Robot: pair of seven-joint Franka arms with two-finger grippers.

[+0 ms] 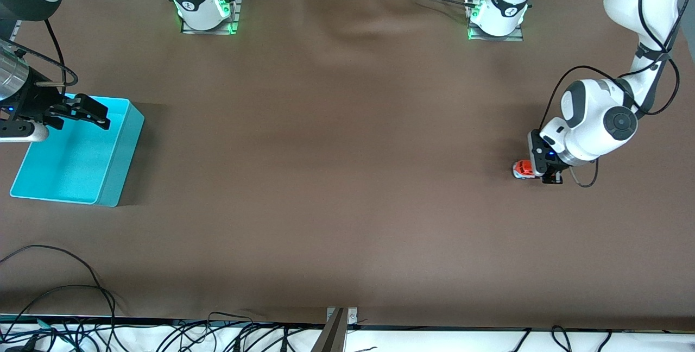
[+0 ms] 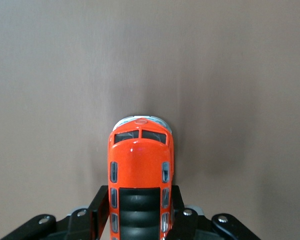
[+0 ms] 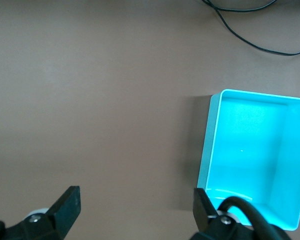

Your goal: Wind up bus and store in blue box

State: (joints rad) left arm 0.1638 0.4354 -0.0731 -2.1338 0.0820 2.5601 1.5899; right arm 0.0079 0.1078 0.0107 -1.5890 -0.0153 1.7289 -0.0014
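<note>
The bus (image 1: pixel 523 169), a tiny orange-red toy with a dark roof panel, stands on the brown table toward the left arm's end. My left gripper (image 1: pixel 538 174) is low at the table and shut on the bus's rear half. In the left wrist view its black fingers (image 2: pixel 99 212) press both sides of the bus (image 2: pixel 140 160), whose windscreen end points away from the gripper (image 2: pixel 138 207). The blue box (image 1: pixel 122 156) sits at the right arm's end of the table with nothing in it. My right gripper (image 1: pixel 87 112) waits open above the box's rim (image 3: pixel 206 150), its jaws (image 3: pixel 135 205) wide apart with nothing between them.
Both arm bases (image 1: pixel 203 12) (image 1: pixel 497 15) stand on plates along the table's edge farthest from the front camera. Loose black cables (image 1: pixel 81 287) lie at the nearest edge, toward the right arm's end. The brown cover has a soft fold (image 1: pixel 358 31) between the bases.
</note>
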